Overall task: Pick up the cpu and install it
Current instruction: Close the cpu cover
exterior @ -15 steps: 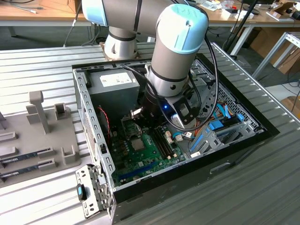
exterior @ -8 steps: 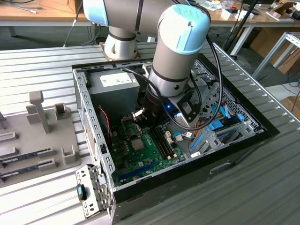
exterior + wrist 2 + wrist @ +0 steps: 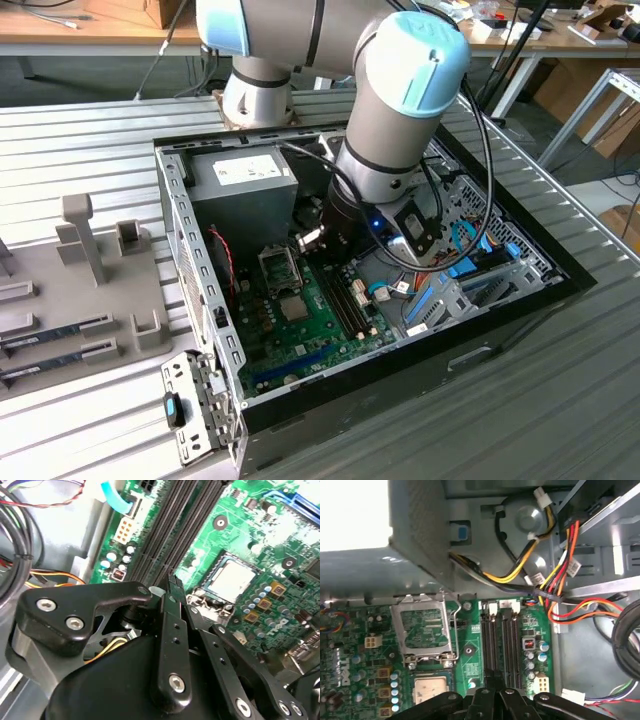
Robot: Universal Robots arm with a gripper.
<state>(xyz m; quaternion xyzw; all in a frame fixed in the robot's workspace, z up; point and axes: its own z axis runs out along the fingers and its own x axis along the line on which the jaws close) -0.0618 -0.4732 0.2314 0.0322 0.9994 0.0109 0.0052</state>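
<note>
Flat silver-grey square cpu (image 3: 231,580) lies in its metal-framed socket (image 3: 205,597), hinged steel load plate (image 3: 422,630) open. Black gripper (image 3: 172,587), fingers together and empty, hangs just beside. Risk: a brush could skew the unclamped chip and bend pins.

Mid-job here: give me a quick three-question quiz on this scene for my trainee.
1. True or false: the cpu lies seated on the motherboard.
2. The metal cover frame beside the cpu is: A hinged open, B clamped over the cpu, C held by the gripper.
3. Which long black parts lie nearest the gripper?
Key: 1 true; 2 A; 3 the memory slots.
</note>
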